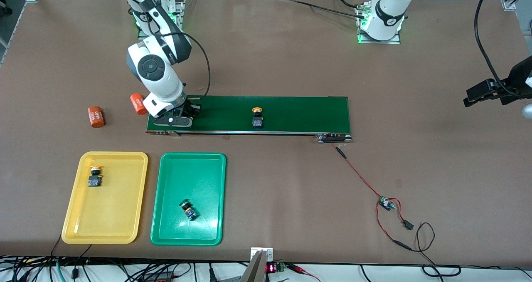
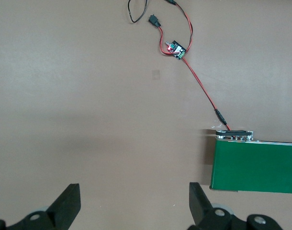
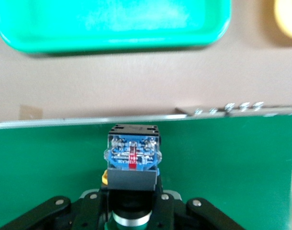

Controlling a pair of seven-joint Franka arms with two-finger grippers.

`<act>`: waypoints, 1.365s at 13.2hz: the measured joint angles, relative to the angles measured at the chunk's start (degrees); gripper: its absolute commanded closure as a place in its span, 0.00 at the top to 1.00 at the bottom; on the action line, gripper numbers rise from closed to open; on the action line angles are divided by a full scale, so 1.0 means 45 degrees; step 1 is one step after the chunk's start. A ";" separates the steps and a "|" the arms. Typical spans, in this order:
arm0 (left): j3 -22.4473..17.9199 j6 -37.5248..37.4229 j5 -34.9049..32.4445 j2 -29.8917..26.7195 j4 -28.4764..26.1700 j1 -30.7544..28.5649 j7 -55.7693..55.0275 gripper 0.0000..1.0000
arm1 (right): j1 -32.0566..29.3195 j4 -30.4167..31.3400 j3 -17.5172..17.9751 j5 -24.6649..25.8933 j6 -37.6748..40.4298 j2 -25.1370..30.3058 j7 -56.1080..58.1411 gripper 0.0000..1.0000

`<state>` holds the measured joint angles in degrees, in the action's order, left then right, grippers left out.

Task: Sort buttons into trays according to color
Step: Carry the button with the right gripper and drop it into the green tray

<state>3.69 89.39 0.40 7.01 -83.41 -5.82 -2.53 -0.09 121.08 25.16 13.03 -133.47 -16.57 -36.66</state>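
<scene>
Right gripper (image 3: 131,211): I see it down at the right arm's end of the conveyor belt (image 1: 291,111), pinching a button (image 3: 132,158) whose cap colour I cannot make out.
Left gripper (image 2: 131,201): spread wide with nothing in it, over bare surface (image 2: 88,96) off the belt's other end; that arm waits.
Belt button (image 1: 257,117): yellow cap, mid-belt.
Yellow tray (image 1: 124,215): one yellow-capped button (image 1: 95,176).
Green tray (image 1: 174,228): one button (image 1: 188,209), lying tilted.
</scene>
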 measured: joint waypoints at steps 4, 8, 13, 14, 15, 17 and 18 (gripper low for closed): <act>0.0000 0.0000 0.0000 -0.0003 0.0000 0.0000 0.0000 1.00 | -0.0107 -0.2748 -0.0410 0.0043 0.1100 0.0013 0.0653 0.11; 0.0004 0.0001 0.0000 -0.0098 0.0002 0.0002 0.0001 1.00 | -0.0123 -0.4591 -0.1046 0.0279 0.0612 -0.1120 0.2358 0.11; 0.0006 -0.0013 0.0000 -0.0222 0.0001 0.0003 0.0039 1.00 | -0.0124 -0.5289 -0.1584 0.0423 -0.3659 -0.3888 0.5253 0.12; 0.0008 -0.0013 0.0000 -0.0232 -0.0001 0.0005 0.0056 1.00 | -0.0041 -0.5302 -0.1583 0.0483 -0.4315 -0.4426 0.5616 0.13; 0.0011 -0.0013 0.0000 -0.0243 -0.0001 0.0009 0.0069 1.00 | 0.0056 -0.5301 -0.1584 0.0508 -0.4852 -0.4856 0.5993 0.13; 0.0011 -0.0013 0.0000 -0.0251 -0.0003 0.0008 0.0076 1.00 | 0.0174 -0.5281 -0.1716 0.0519 -0.6449 -0.5717 0.6765 0.14; 0.0011 -0.0013 0.0000 -0.0252 -0.0006 0.0009 0.0077 1.00 | 0.0218 -0.5259 -0.1900 0.0525 -0.7374 -0.6142 0.7075 0.18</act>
<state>3.74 89.34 0.40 5.88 -83.44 -5.78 -2.19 0.89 97.41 16.62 15.39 -166.65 -44.21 -4.82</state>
